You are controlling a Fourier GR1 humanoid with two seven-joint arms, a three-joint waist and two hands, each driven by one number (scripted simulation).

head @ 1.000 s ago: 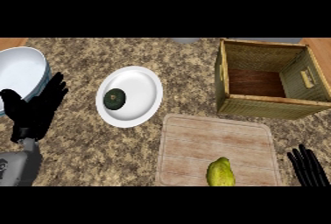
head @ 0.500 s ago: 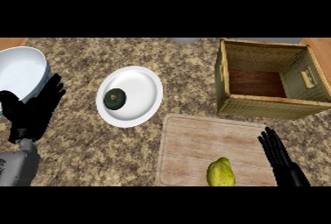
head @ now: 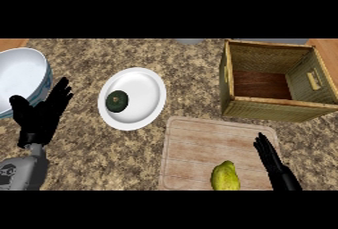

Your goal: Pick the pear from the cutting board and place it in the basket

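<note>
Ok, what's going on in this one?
Nothing is held yet. The pear lies at the near edge of the cutting board. The right hand, fingers straight, is over the board's right edge beside the pear, not touching it. The basket sits beyond the board with nothing in it. The left hand rests open at the left, by a white bowl. A plate holds a dark round item.
</note>
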